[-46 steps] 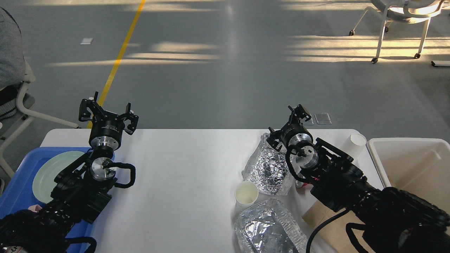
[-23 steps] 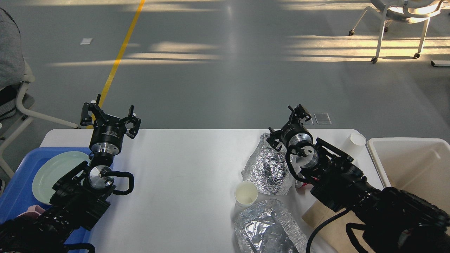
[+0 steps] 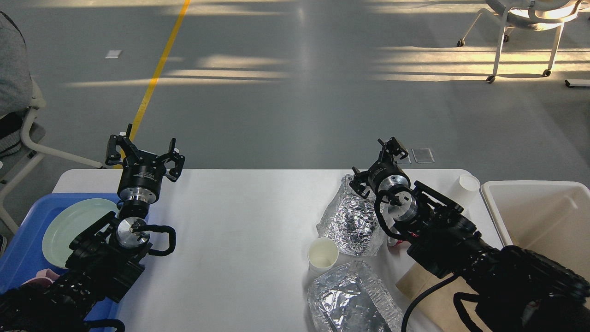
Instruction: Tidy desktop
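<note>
The desktop [image 3: 239, 221] spans the near half of the scene. The left gripper [image 3: 144, 148] is held above its far left edge with fingers spread apart, empty. The right gripper [image 3: 386, 154] is raised above the far right area; it is open and empty. Crumpled foil [image 3: 350, 219] and a paper cup [image 3: 322, 254] lie on the right. A pale green plate [image 3: 69, 221] rests in the blue tray [image 3: 23, 244] at left.

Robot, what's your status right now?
Left pincer open, empty. Right pincer open, empty. Desktop untidy: foil, paper cup.
</note>
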Tool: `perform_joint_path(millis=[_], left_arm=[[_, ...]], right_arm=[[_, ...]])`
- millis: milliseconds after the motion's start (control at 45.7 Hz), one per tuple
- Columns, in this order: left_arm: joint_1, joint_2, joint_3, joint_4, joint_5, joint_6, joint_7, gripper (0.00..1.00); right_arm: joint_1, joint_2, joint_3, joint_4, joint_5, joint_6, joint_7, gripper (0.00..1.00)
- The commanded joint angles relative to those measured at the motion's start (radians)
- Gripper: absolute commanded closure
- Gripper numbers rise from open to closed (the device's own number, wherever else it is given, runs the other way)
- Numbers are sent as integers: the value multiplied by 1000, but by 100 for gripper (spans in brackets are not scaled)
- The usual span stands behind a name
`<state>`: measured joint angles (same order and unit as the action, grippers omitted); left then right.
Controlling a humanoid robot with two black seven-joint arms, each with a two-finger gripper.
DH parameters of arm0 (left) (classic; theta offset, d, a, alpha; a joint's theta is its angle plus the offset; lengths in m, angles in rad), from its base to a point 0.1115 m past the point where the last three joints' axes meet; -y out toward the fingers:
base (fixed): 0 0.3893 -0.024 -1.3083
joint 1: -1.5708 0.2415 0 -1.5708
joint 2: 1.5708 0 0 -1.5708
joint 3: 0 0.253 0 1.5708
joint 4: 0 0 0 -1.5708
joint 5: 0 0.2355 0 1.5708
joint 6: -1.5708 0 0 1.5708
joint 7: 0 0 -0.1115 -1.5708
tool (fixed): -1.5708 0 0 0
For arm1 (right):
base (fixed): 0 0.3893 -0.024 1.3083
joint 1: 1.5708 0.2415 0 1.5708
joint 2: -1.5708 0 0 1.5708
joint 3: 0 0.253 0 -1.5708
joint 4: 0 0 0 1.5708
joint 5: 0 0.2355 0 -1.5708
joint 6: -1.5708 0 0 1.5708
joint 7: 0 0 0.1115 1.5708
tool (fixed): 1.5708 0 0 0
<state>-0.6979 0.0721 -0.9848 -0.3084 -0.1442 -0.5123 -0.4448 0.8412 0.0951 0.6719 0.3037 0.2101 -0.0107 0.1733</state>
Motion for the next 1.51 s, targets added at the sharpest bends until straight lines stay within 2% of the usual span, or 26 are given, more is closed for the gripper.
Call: perform_joint_path(millis=[0, 1028, 1488], left_arm=[[0, 0, 0, 0, 0, 0, 0, 0], [0, 0, 0, 0, 0, 0, 0, 0], [0, 0, 0, 0, 0, 0, 0, 0]], right_arm=[[1, 0, 0, 0, 2, 0, 0, 0], [1, 6, 0, 2, 0, -3, 0, 0], [10, -41, 5, 8, 0, 0, 0, 0]])
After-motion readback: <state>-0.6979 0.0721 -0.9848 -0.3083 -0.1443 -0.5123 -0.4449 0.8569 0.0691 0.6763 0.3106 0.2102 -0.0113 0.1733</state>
